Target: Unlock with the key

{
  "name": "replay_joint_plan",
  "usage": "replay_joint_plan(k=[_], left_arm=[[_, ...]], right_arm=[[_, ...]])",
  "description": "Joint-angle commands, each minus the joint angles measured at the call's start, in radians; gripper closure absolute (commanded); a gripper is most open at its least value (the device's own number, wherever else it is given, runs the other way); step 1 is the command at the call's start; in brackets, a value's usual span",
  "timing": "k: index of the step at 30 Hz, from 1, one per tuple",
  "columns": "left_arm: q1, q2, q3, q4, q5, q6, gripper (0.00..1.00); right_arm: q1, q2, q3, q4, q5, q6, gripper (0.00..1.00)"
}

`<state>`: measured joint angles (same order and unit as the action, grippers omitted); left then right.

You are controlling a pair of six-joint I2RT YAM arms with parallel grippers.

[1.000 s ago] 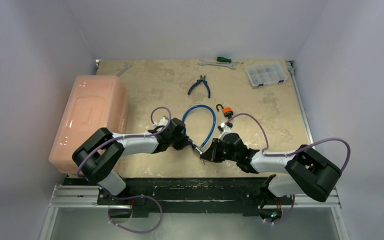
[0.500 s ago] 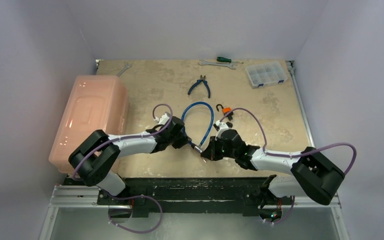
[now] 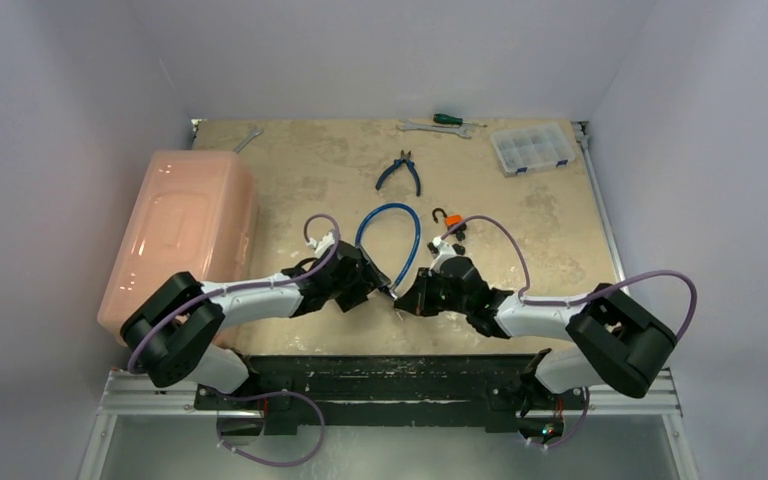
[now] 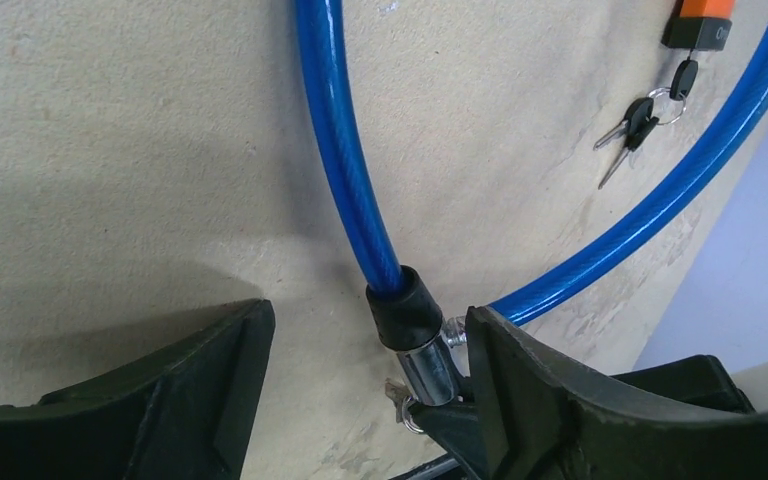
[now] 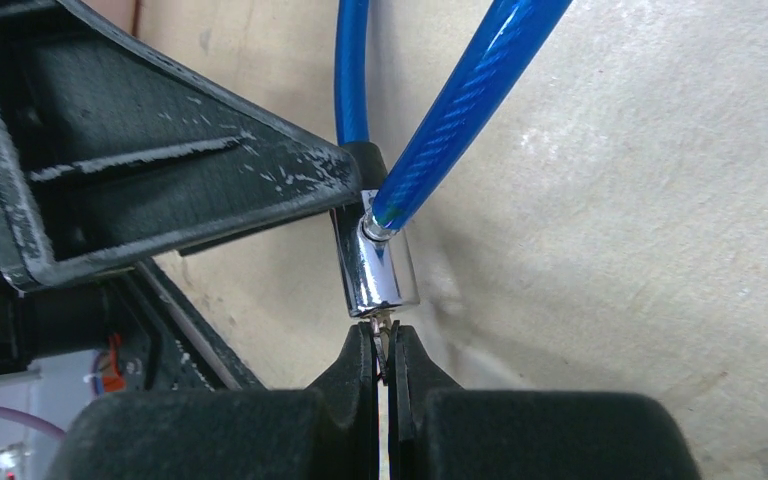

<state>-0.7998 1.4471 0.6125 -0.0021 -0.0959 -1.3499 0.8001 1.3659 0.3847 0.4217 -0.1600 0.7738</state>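
**Left tool lets go of the lock, right tool stays on the key**

Left tool point(image 4: 368, 330) has sprung open since a second ago. Both wrists have edged toward 9 o'clock, and the blue loop has shifted with them.

Hidden or hard to make out:
- The key point(image 5: 381, 330) is almost all buried between the right fingers. Only a sliver shows at the mouth of the chrome barrel point(image 5: 375, 270).
- From the top view the barrel is lost between the two wrists.
- The orange padlock point(image 4: 705, 20) is cut off at the 12 o'clock edge of the left wrist view. Spare keys point(image 4: 640, 125) hang just below it.

Tools:
- The left tool has its fingers wide apart, straddling the lock's black collar and gripping nothing. Its 3 o'clock finger sits just beside the barrel, and I cannot tell whether it touches.
- The right tool point(image 5: 378, 335) is pinched tight on the key, which is seated in the barrel's end.

Pose: both arms reach low and inward, with the wrists facing each other near the 6 o'clock middle of the bench point(image 3: 520, 260).

The cable lock point(image 3: 390, 212) has its barrel end held up off the bench. Its loop runs toward 12 o'clock and its barrel sits between the tools.
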Motion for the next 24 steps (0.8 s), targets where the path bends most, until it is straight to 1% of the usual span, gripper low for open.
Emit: replay_joint_plan(k=[1,7,11,19,20,21,23,24], left_arm=[[-0.001,0.023,-0.02,0.077,0.033,-0.031,0.28],[0.0,0.072,0.001,0.064,0.047,-0.052,0.37],[0.0,0.076,0.006,0.043,0.022,-0.072,0.42],[0.0,0.12,0.047,0.028,0.013,-0.077,0.51],[0.0,0.128,0.053,0.029,0.013,-0.076,0.55],[0.0,0.136,0.056,0.035,0.016,-0.075,0.63],[-0.001,0.15,0.055,0.071,0.034,-0.072,0.87],[-0.001,0.158,0.055,0.092,0.049,-0.07,0.96]], right_arm=[[-0.002,0.013,0.006,0.186,-0.052,0.078,1.0],[-0.002,0.041,0.014,0.231,-0.081,0.116,1.0],[-0.002,0.046,0.009,0.257,-0.098,0.13,1.0],[-0.002,0.083,-0.039,0.406,-0.144,0.208,1.0],[-0.002,0.091,-0.04,0.426,-0.154,0.216,1.0],[-0.002,0.103,-0.042,0.443,-0.161,0.222,1.0],[-0.002,0.117,-0.044,0.476,-0.175,0.234,1.0],[-0.002,0.125,-0.045,0.491,-0.184,0.239,1.0]])
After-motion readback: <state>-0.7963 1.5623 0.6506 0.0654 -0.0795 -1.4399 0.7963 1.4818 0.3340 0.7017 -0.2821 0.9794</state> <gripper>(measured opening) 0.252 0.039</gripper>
